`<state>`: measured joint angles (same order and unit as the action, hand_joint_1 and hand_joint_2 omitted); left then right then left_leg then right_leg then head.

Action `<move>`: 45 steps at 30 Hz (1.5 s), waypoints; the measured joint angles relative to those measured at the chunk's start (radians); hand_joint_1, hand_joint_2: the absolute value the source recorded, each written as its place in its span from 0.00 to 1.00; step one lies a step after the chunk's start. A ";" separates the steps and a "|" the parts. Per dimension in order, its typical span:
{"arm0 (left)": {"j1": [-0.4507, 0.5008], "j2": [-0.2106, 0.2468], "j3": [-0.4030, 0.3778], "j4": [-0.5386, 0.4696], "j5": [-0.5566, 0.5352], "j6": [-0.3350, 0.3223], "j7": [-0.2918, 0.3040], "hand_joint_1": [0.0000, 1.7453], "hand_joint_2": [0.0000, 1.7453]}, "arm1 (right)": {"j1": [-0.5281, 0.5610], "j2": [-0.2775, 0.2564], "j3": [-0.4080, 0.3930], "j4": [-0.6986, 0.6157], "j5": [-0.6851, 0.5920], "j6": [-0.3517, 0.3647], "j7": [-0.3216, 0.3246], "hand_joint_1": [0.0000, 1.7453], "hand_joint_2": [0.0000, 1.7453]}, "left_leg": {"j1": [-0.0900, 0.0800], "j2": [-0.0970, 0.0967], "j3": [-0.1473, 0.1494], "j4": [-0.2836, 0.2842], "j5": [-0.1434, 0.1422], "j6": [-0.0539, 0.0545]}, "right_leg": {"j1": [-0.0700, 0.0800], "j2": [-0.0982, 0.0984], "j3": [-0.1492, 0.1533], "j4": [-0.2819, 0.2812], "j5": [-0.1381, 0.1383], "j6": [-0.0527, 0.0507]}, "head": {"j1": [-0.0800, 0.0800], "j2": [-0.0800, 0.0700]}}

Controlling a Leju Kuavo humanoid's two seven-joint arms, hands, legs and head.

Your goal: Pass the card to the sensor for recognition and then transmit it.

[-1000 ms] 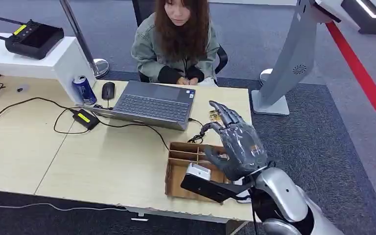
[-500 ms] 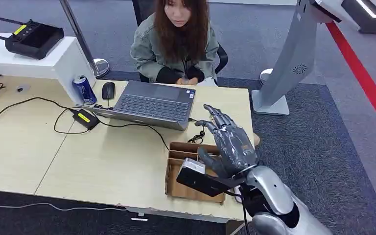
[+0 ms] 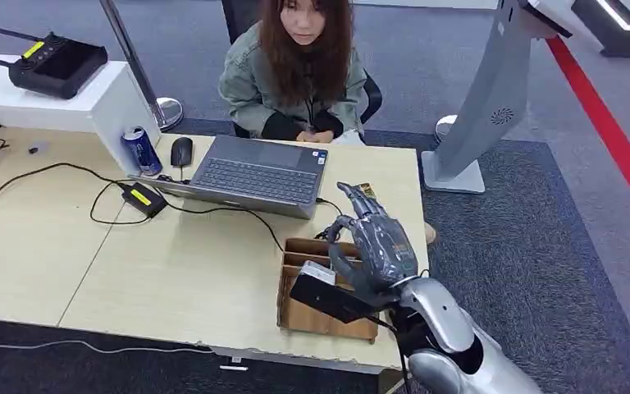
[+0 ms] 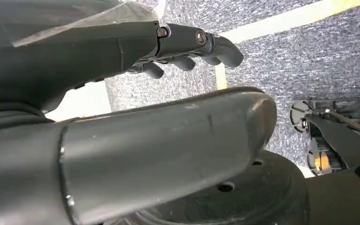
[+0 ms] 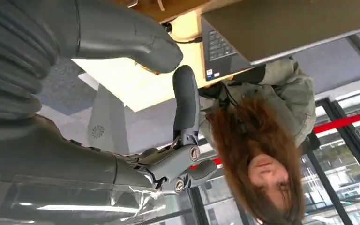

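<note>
The card (image 3: pixel 318 272) lies beyond the cardboard divider box (image 3: pixel 295 310) at the desk's (image 3: pixel 172 271) near edge. Right hand (image 3: pixel 375 246) hovers just above it, fingers closing, nothing held; it has dropped and slid closer since a second ago. Left hand (image 4: pixel 122 51) hangs over carpet, loosely extended, empty. A person (image 3: pixel 295 66) sits behind the laptop (image 3: pixel 254 174).

At the top centre of your head view a person (image 3: pixel 295 70) in a grey-green jacket sits behind an open laptop (image 3: pixel 256 174) — a black mouse (image 3: pixel 181 151) and a blue can (image 3: pixel 141 151) lie to its left. At upper left, a black remote controller (image 3: pixel 49 64) rests on a white shelf (image 3: pixel 90 103).
</note>
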<state>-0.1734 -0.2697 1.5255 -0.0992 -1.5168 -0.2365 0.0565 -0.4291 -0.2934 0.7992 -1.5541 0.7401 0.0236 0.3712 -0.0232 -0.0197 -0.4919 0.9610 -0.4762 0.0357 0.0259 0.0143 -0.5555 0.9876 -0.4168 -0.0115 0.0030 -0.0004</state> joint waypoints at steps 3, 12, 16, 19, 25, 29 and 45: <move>0.000 0.000 0.000 0.000 0.000 0.000 0.000 0.00 0.00 | 0.003 0.000 0.000 0.012 -0.002 -0.003 0.000 0.72 1.00 | 0.000 0.000 0.000 0.000 0.000 0.000 | 0.000 0.000 0.000 0.000 0.000 0.000 | 0.000 0.000; 0.000 0.000 0.006 0.000 0.001 -0.002 -0.002 0.00 0.00 | 0.023 0.000 0.000 0.047 -0.018 -0.025 -0.011 0.70 1.00 | 0.000 0.000 0.000 0.000 0.000 0.000 | 0.000 0.000 0.000 0.000 0.000 0.000 | 0.000 0.000; 0.000 0.000 0.007 0.000 0.002 -0.001 -0.003 0.00 0.00 | 0.032 0.000 -0.001 0.062 -0.021 -0.037 -0.018 0.67 1.00 | 0.000 0.000 0.000 0.000 0.000 0.000 | 0.000 0.000 0.000 0.000 0.000 0.000 | 0.000 0.000; 0.000 0.000 0.008 0.000 0.003 0.000 -0.003 0.00 0.00 | 0.039 0.000 -0.002 0.074 -0.027 -0.044 -0.018 0.67 1.00 | 0.000 0.000 0.000 0.000 0.000 0.000 | 0.000 0.000 0.000 0.000 0.000 0.000 | 0.000 0.000; 0.000 0.000 0.016 0.000 0.004 0.003 -0.003 0.00 0.00 | 0.052 0.000 -0.006 0.096 -0.033 -0.055 -0.024 0.64 1.00 | 0.000 0.000 0.000 0.000 0.000 0.000 | 0.000 0.000 0.000 0.000 0.000 0.000 | 0.000 0.000; 0.000 0.000 0.018 0.000 0.004 0.005 -0.003 0.00 0.00 | 0.059 0.000 -0.008 0.108 -0.037 -0.059 -0.028 0.64 1.00 | 0.000 0.000 0.000 0.000 0.000 0.000 | 0.000 0.000 0.000 0.000 0.000 0.000 | 0.000 0.000; 0.000 0.000 0.021 0.000 0.006 0.008 -0.004 0.00 0.00 | 0.064 0.009 -0.008 0.129 -0.038 -0.060 -0.029 0.42 1.00 | 0.000 0.000 0.000 0.000 0.000 0.000 | 0.000 0.000 0.000 0.000 0.000 0.000 | 0.000 0.000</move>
<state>-0.1736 -0.2697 1.5465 -0.0992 -1.5110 -0.2285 0.0526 -0.3651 -0.2846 0.7908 -1.4252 0.7019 -0.0362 0.3422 -0.0232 -0.0196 -0.4919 0.9610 -0.4762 0.0357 0.0259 0.0143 -0.5557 0.9875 -0.4168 -0.0115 0.0031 -0.0004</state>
